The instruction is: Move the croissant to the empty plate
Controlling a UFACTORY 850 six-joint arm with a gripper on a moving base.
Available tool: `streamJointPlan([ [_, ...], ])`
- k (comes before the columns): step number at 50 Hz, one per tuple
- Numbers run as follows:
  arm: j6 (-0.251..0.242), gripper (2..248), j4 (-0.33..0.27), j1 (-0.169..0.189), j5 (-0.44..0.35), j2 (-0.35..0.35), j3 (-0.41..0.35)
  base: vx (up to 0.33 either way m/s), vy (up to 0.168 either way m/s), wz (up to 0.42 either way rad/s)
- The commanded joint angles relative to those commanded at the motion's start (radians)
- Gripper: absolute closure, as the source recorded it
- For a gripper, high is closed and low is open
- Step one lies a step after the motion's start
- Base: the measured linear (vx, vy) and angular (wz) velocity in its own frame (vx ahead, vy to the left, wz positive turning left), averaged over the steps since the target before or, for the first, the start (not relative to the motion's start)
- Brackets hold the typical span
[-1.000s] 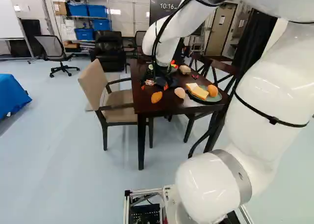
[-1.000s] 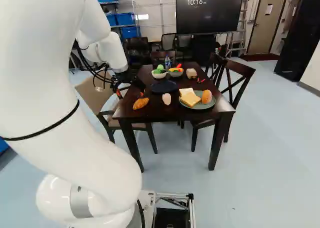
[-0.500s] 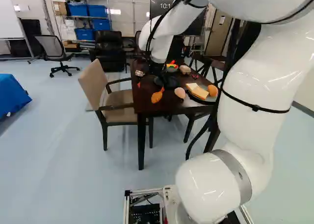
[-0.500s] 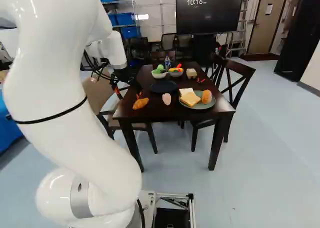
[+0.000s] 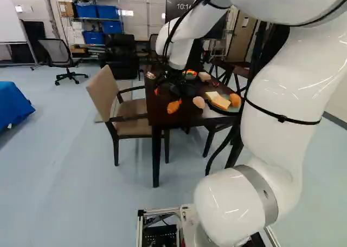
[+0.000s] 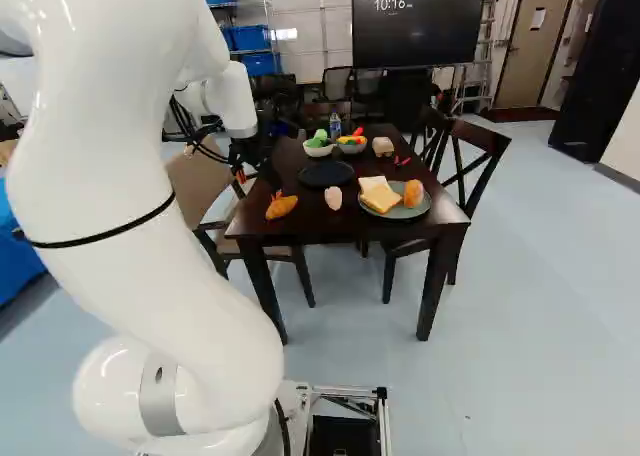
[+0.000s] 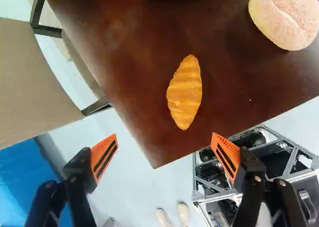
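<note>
The gripper (image 6: 257,190) is spread wide, with nothing held. In the right base view, the dark plate (image 6: 326,174) is set at two o'clock from the croissant (image 7: 185,93).

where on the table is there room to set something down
Bare table lies between the croissant and the pale bun, and between the croissant and the edge beside the beige chair. It is crowded around the bowls and bottle.

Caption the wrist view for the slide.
Open gripper with nothing between its fingers, croissant ahead on the dark table, pale round bun off to one side.
</note>
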State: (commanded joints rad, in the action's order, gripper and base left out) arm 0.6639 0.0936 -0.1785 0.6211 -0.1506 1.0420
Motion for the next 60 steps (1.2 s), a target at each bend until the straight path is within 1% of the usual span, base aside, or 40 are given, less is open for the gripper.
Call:
streamJointPlan([
  [8, 0.084, 3, -0.036, 0.000, 0.000, 0.000, 0.000, 0.000, 0.000, 0.000],
  [19, 0.084, 3, -0.075, 0.000, 0.009, -0.002, 0.003, 0.000, 0.000, 0.000],
  [39, 0.084, 3, -0.130, -0.002, 0.077, -0.029, 0.033, 0.000, 0.000, 0.000],
  [52, 0.084, 3, -0.131, -0.008, 0.096, -0.079, 0.092, 0.000, 0.000, 0.000],
  [60, 0.084, 3, -0.131, -0.002, 0.114, -0.120, 0.125, 0.000, 0.000, 0.000],
])
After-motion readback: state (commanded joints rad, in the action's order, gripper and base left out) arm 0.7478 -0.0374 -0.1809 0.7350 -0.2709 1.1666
